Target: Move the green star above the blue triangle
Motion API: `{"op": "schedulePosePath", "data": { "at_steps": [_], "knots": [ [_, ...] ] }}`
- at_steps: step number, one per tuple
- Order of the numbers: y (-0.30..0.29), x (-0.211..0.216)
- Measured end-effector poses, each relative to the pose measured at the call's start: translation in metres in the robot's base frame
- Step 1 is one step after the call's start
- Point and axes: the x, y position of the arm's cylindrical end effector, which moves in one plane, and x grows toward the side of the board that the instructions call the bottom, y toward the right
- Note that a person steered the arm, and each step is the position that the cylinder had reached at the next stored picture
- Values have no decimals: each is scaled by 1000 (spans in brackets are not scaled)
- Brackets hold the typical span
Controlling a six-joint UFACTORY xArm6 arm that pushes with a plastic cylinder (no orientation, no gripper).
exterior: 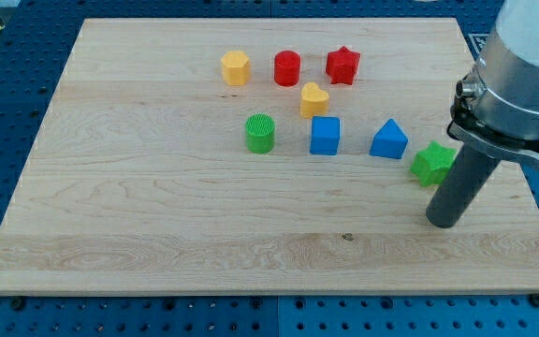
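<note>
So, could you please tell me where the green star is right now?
The green star sits toward the view's right edge of the board, just right of and slightly below the blue triangle, with my tip close by on its lower right.

You're looking at a pale wooden board (157, 225) with fine grain. On it are showing a green star (431, 164), blue triangle (389, 139), blue cube (325, 135), green cylinder (260, 133), yellow heart (313, 98), yellow hexagon (236, 67), red cylinder (287, 67), red star (342, 65). My tip (442, 222) is looking dark grey.
</note>
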Motion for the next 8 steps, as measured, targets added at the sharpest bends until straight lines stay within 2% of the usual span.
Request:
{"op": "schedulePosePath", "data": {
  "at_steps": [1,4,8],
  "knots": [
    [32,-15],
    [-3,-33],
    [7,-91]
  ]
}}
